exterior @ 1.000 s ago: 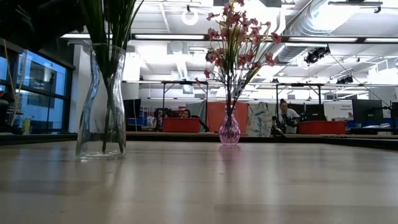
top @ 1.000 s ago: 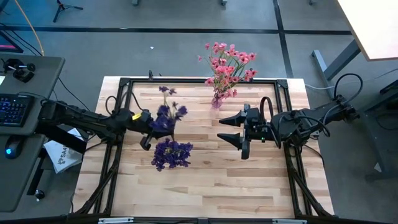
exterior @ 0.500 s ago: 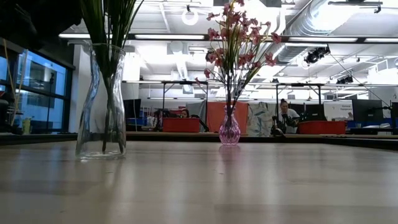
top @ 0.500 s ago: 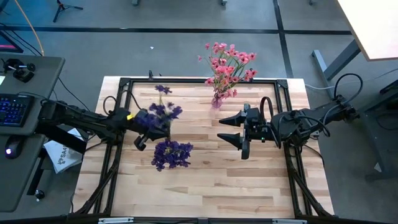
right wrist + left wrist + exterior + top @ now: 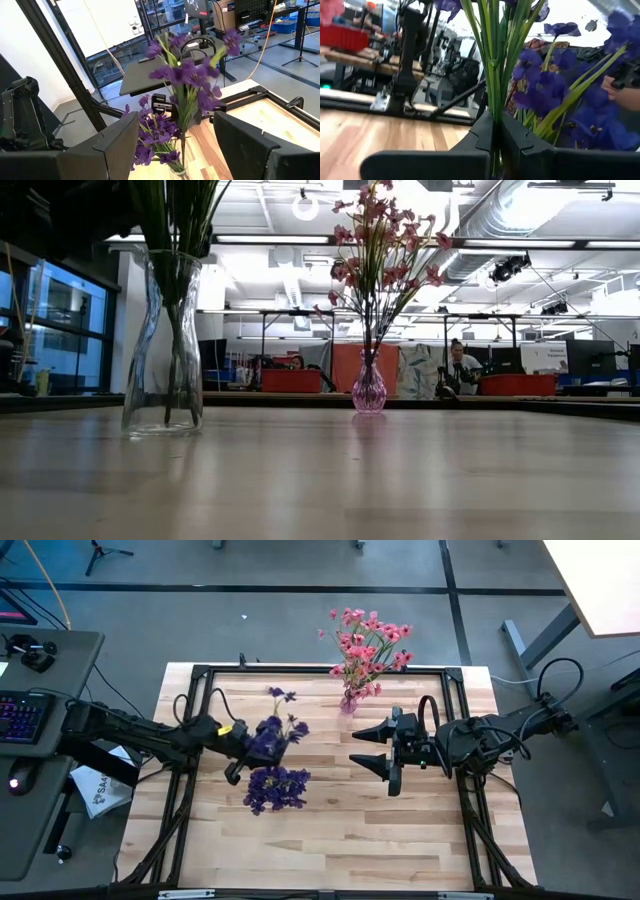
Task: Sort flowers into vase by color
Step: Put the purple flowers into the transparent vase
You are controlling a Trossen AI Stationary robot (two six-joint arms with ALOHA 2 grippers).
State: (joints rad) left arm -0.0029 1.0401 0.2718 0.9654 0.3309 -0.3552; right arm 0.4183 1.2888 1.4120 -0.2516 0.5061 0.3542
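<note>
My left gripper (image 5: pixel 240 746) is shut on a purple sprig (image 5: pixel 277 728) just left of the clear vase (image 5: pixel 162 340), which holds a purple bunch (image 5: pixel 277 787). In the right wrist view the held sprig (image 5: pixel 187 75) stands upright, and its stem runs down toward the vase's mouth (image 5: pixel 177 171). The pink flowers (image 5: pixel 365 645) stand in a small pink vase (image 5: pixel 369 392) at the table's far edge. My right gripper (image 5: pixel 368 748) is open and waits right of centre, with nothing between its fingers. My left gripper pinches the sprig's green stems (image 5: pixel 494 117) between its two fingers (image 5: pixel 483 135), below the blossoms. The fingers come level from the table's left and lie across the stems. The sprig stands roughly upright, with its blossoms (image 5: pixel 580 100) above the fingers.
A black frame (image 5: pixel 320 670) runs around the wooden table. A desk with a keyboard (image 5: pixel 20 715) stands beyond the left edge. Bare wood (image 5: pixel 340 840) lies along the near half. A person (image 5: pixel 458 368) is far off in the room.
My left gripper carried the sprig a little toward the table's left, then back right toward the clear vase. The sprig's blossoms swung with it and now sit farther right than a second ago. The gripper stayed shut on the stems.
</note>
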